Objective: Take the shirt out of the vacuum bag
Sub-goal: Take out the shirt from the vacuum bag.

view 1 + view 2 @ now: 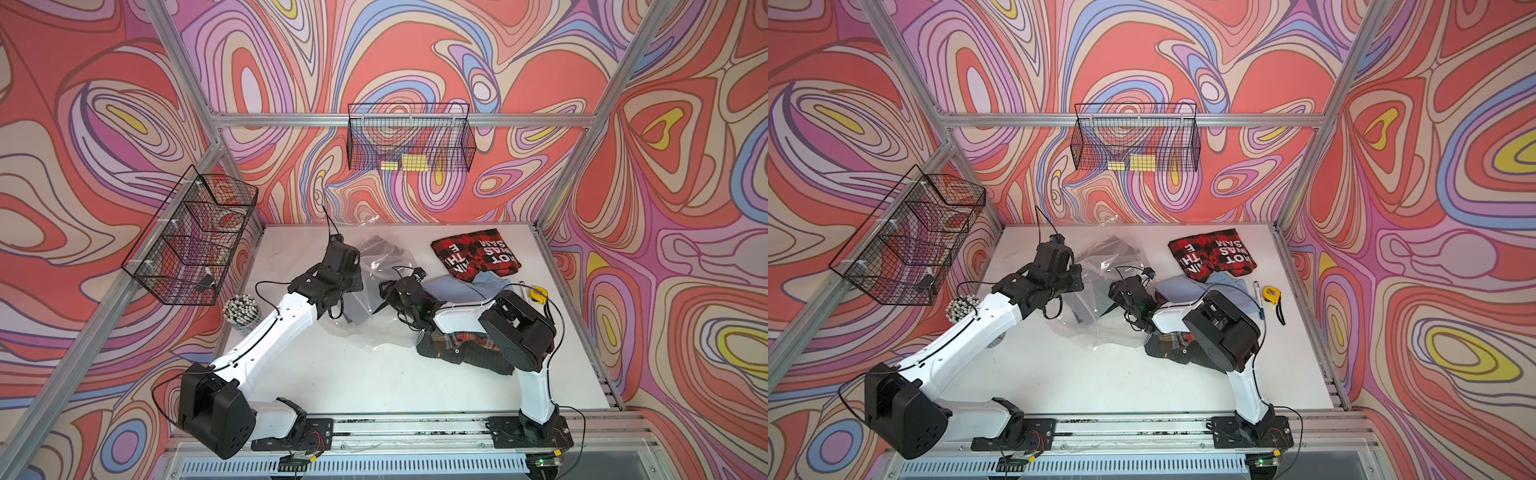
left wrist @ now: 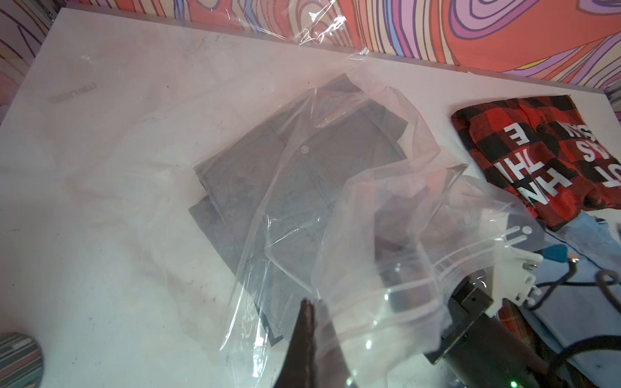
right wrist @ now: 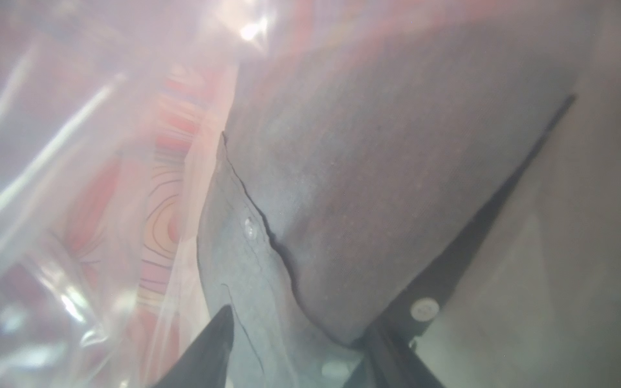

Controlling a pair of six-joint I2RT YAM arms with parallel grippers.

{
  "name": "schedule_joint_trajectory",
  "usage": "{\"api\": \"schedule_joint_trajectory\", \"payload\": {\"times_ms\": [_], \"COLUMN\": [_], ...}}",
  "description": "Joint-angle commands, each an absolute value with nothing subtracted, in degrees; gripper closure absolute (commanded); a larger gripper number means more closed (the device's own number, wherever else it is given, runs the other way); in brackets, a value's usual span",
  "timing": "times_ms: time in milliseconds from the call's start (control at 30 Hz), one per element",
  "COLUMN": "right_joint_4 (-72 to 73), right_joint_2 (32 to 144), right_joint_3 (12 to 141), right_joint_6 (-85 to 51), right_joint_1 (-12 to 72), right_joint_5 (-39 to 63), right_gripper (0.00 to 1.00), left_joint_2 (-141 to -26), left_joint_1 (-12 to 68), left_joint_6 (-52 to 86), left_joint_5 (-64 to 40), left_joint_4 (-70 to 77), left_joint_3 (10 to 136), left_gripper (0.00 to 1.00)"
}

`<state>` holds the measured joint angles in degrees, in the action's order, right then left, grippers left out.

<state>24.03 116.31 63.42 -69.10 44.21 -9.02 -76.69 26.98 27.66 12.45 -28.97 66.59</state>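
Extraction step: left jaws clamped on vacuum bag (image 2: 369, 208) lip, right jaws apart inside, straddling grey shirt (image 2: 285, 188). Next you close on cloth, pull outward.

top views, pair: mounted high above the near edge, facing down and toward the far wall; wide and distant. each took in the whole table (image 1: 353, 374) and both arms, nearly alike.

left wrist view: rode the left arm (image 1: 266, 332), looked down toward the far right at middling range across the vacuum bag (image 2: 369, 208), grey shirt (image 2: 289, 188) and red plaid cloth (image 2: 537, 154); all three shared with the top views.

right wrist view: rode the right arm (image 1: 536, 386), very near and blurred, hard against the bag's film; shared the grey shirt with the left wrist view.
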Motion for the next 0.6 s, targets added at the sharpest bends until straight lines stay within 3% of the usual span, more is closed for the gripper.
{"api": "schedule_joint_trajectory", "payload": {"times_ms": [0, 367, 567], "right_joint_4": [25.94, 21.15, 16.27], "right_joint_2": [118.19, 125.76, 129.58], "right_joint_3": [65.11, 72.81, 79.69], "right_joint_6": [-68.38, -70.21, -68.82], "right_joint_1": [43.68, 43.42, 43.13], "right_joint_5": [-8.21, -5.59, -4.05], "right_gripper": [0.37, 0.42, 0.57], "left_joint_2": [-76.29, -76.29, -75.95], "left_joint_1": [26.63, 26.63, 26.63], "left_joint_6": [28.12, 28.21, 28.0], "left_joint_5": [12.55, 12.22, 12.12], "left_joint_4": [-28.45, -28.34, -28.41], "left_joint_3": [66.05, 65.91, 65.71], "left_gripper": [1.0, 1.0, 1.0]}}
